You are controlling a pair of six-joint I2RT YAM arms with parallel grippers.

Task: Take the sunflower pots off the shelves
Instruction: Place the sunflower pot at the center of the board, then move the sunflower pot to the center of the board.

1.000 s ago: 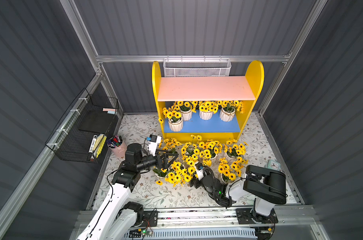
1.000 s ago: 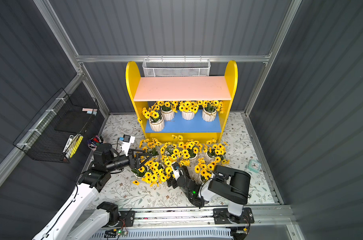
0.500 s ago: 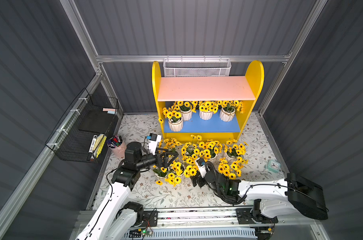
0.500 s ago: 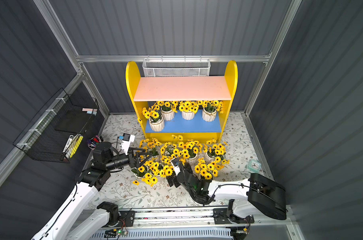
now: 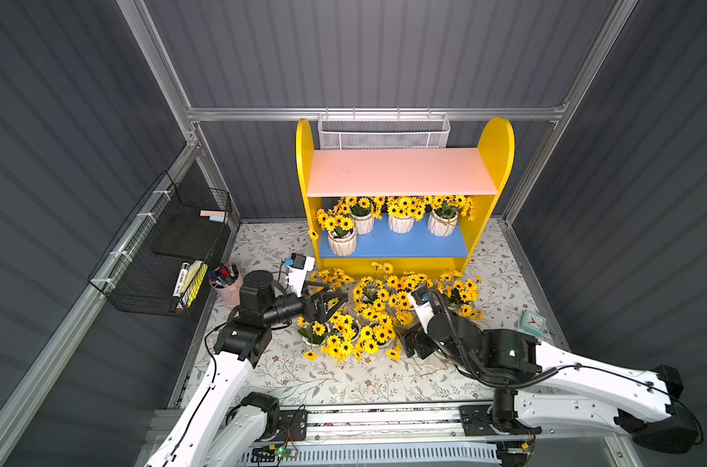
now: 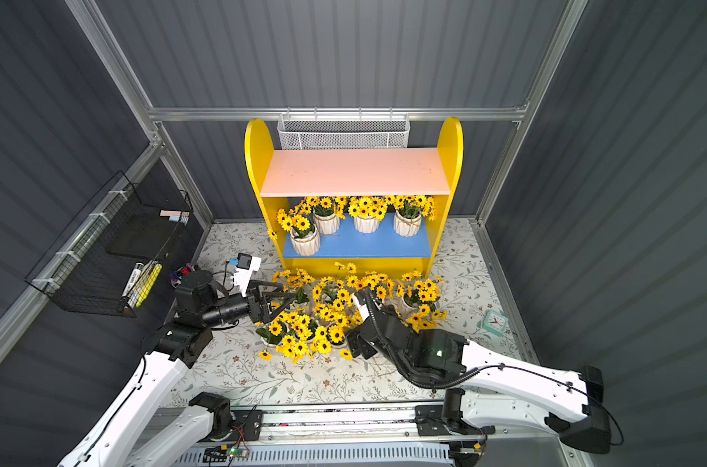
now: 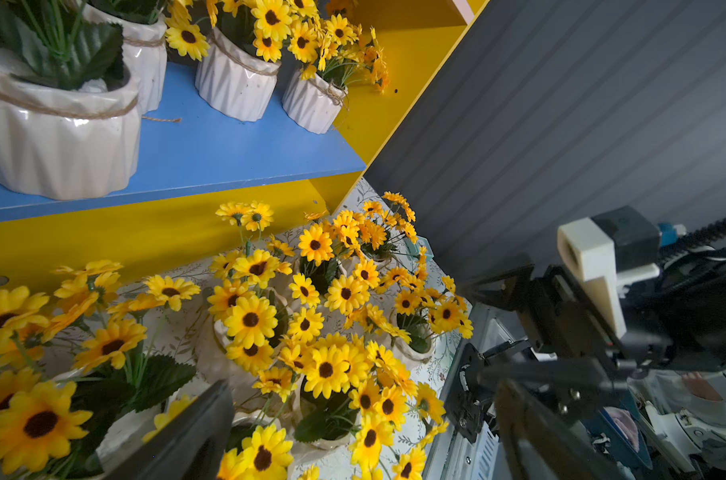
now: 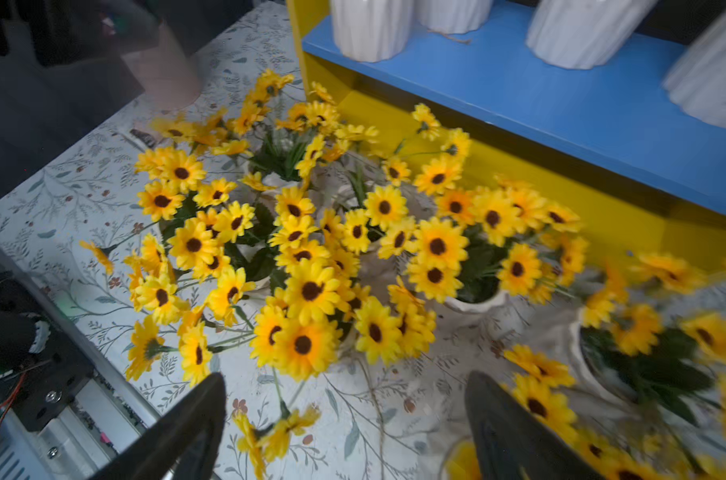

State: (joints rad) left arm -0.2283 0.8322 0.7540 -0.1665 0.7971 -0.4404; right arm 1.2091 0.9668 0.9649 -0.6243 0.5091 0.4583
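Black fingers [image 8: 178, 436] of the right gripper [image 8: 344, 378] are seen spread wide above the flowered mat [image 8: 83, 195], and nothing is pinched between them. Just ahead of this gripper a dense cluster of sunflower pots [image 8: 307, 299] is set on the mat. Their white bodies are mostly hidden under the yellow blooms, and more blooms, blurred, are seen just beside one finger.

The left gripper [image 5: 337, 303] is held level at the edge of the same cluster. Its jaws are likewise parted and nothing is gripped. In the left wrist view its fingers [image 7: 187, 440] are shown well apart, with flowers beyond them. A pink cup of pens [image 5: 228, 289] is placed just behind this gripper, beside the arm.

Beyond both grippers the shelves [image 5: 495, 161] are stood against the back wall. Four more sunflower pots [image 5: 400, 222] are kept on the blue lower board [image 5: 404, 246]: three in a row toward the back, and one nearer the front edge on the left gripper's side. The pink upper board [image 5: 400, 174] is fixed above them.

Well off to the outer side of the right gripper, a small teal clock [image 5: 533, 322] is set on the mat. Behind the shelves a white mesh basket [image 5: 384, 135] is hung.
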